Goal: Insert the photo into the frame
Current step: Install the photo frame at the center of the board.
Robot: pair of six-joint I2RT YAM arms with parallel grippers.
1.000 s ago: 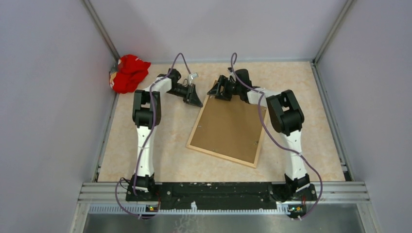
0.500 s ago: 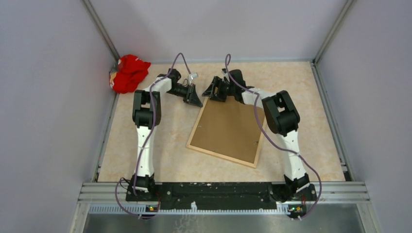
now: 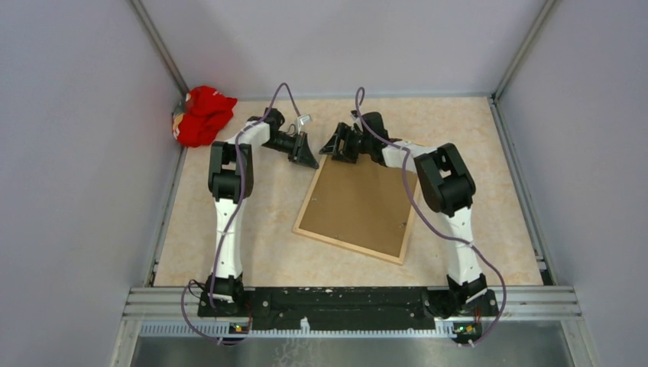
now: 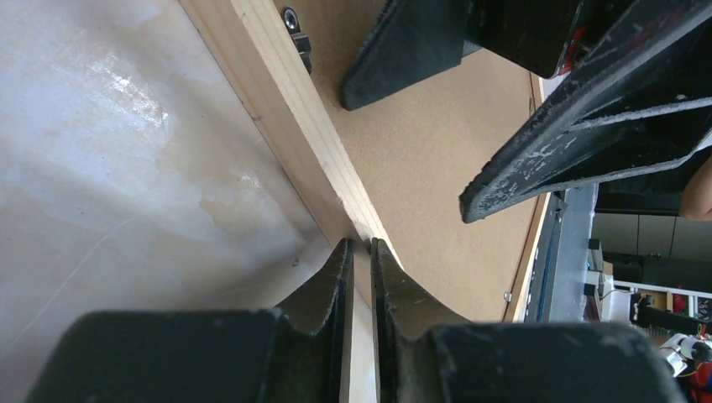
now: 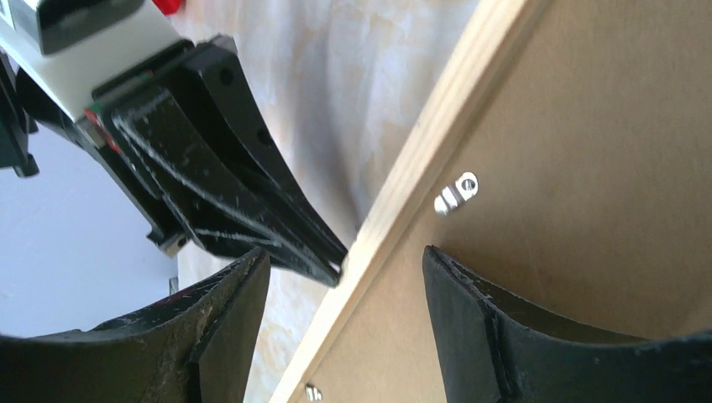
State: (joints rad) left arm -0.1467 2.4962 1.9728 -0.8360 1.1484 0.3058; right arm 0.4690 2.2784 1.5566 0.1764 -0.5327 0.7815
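Overhead, the frame (image 3: 311,193) lies flat and back-up on the desk (image 3: 252,252), turned askew, with the brown backing board (image 3: 359,202) filling it. What lies beneath the board is hidden. A crumpled red cloth (image 3: 202,115) sits in the far left corner, well apart from the frame.

Only this view shows the arms whole. Each rises from its base at the near edge to a raised elbow, then the forearm turns inward. The left fingers (image 3: 308,158) and right fingers (image 3: 336,145) meet close together at the frame's far corner, with purple cables looping above them.

The wrist cameras give what the top view cannot. From the left wrist, the left fingers are drawn almost together with only a thin slit between them. Their tips are at the pale wood rail where it meets the desk. Whether they pinch anything I cannot tell.

From the right wrist, the right fingers stand wide apart and hold nothing. They straddle the rail, one over the desk and one over the board. That camera also shows the left tips touching the rail's outer edge, and a small metal turn clip (image 5: 456,193) on the board just inside the rail. From above the clip is too small to make out.
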